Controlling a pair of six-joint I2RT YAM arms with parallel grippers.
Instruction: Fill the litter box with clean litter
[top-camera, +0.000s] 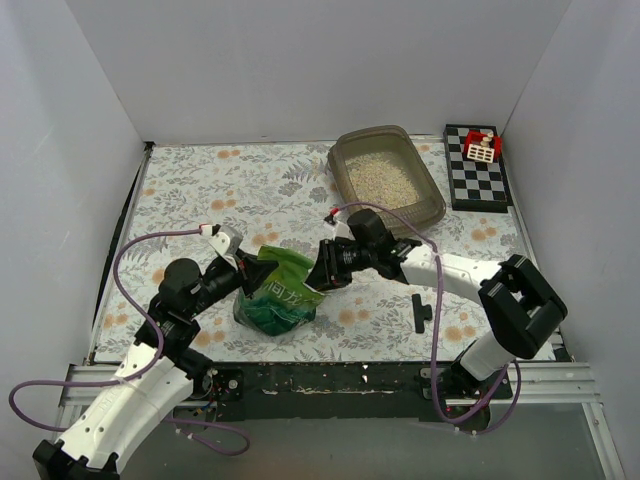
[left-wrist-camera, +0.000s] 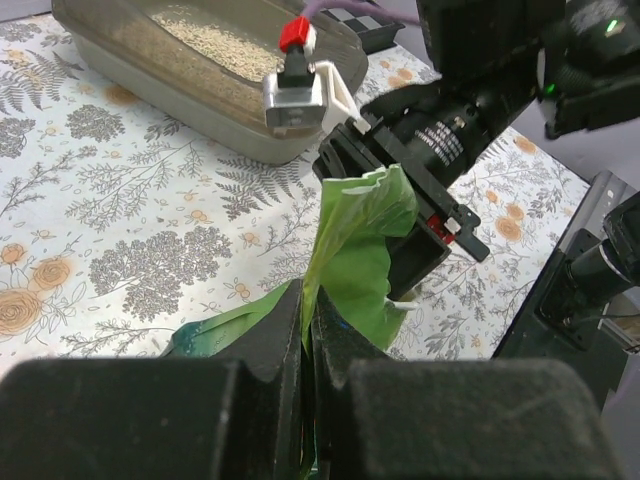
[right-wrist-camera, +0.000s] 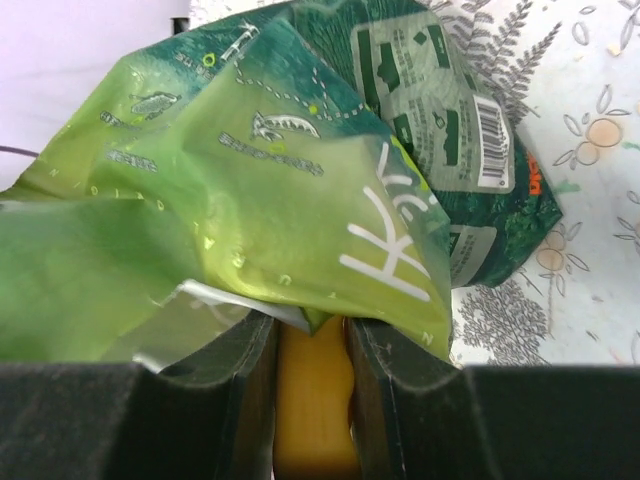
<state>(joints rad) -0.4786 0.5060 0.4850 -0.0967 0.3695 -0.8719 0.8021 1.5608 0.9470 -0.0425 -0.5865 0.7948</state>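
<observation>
The grey-brown litter box (top-camera: 340, 172) stands at the back right, with a layer of pale clean litter (top-camera: 381, 181) inside; the left wrist view shows its wall (left-wrist-camera: 150, 85) and litter (left-wrist-camera: 205, 35). A crinkled green bag (top-camera: 278, 296) stands at the front centre between both grippers. My left gripper (top-camera: 243, 270) is shut on the bag's upper edge (left-wrist-camera: 360, 240). My right gripper (top-camera: 320, 268) is shut on the handle of a yellow cutting tool. The tool's working end is at the bag's cut edge.
A black-and-white checkered board (top-camera: 478, 175) lies at the back right beside the litter box, with a small red-and-white object (top-camera: 482, 147) on it. A small black part (top-camera: 423, 313) lies on the floral cloth near the right arm. White walls enclose the table.
</observation>
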